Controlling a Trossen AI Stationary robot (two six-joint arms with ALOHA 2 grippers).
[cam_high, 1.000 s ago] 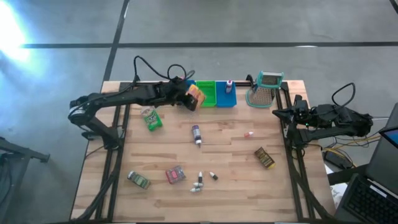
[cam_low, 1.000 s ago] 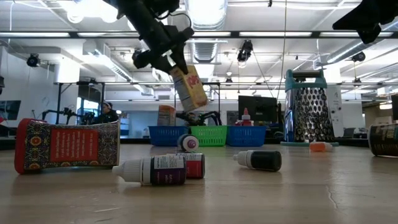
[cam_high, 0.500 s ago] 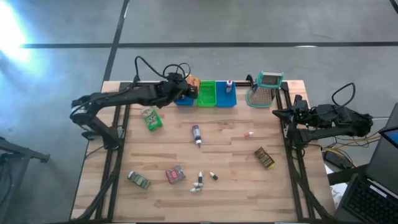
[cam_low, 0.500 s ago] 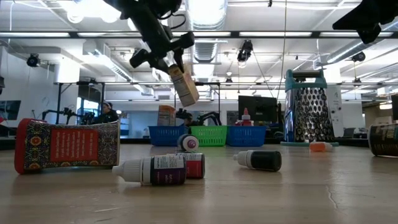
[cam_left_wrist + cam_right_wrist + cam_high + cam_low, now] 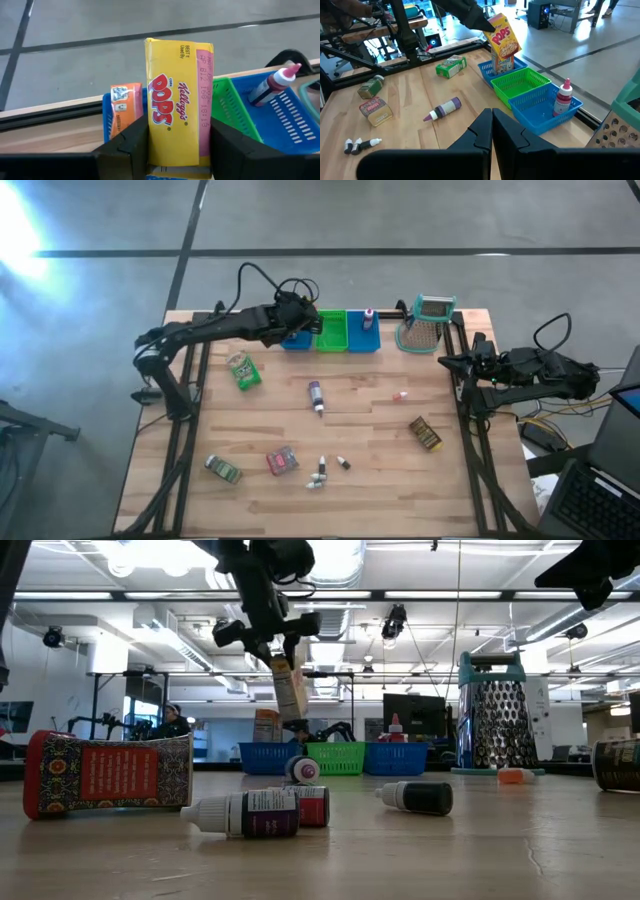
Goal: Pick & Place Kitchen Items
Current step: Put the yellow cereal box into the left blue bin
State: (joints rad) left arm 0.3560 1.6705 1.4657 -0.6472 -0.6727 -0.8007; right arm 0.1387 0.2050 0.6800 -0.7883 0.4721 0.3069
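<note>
My left gripper [image 5: 298, 320] is shut on a yellow Corn Pops box [image 5: 179, 95], held over the left blue bin [image 5: 296, 341] at the table's far edge. The low view shows the box [image 5: 288, 690] hanging under the gripper [image 5: 276, 648]. An orange box [image 5: 122, 107] stands in that bin. A green packet [image 5: 242, 370], a purple bottle [image 5: 316, 395], a brown packet [image 5: 425, 433], a pink-red packet [image 5: 282, 461] and small bottles [image 5: 326, 470] lie on the table. My right gripper [image 5: 492, 124] waits shut at the table's right edge. My left gripper pinches the Corn Pops box between its two fingers [image 5: 131, 145], one on each of two opposite sides at the box's upper end [image 5: 170, 150]. The fingers slant down from the table's left side. The box hangs nearly upright, clear of the bin, its lower end [image 5: 293, 720] above the rim.
A green bin [image 5: 333, 330] and a second blue bin [image 5: 364, 337] holding a red-capped bottle [image 5: 368, 316] stand to the right of the left blue bin. The metal grater [image 5: 428, 322] stands at the far right. Another green packet [image 5: 222, 469] lies near the front left.
My left gripper has rolled and tipped downward while shifting a little toward the table's far edge, above the left blue bin. The Corn Pops box, tilted a second ago, now hangs nearly upright, its narrow side facing the low view. It stays lifted.
</note>
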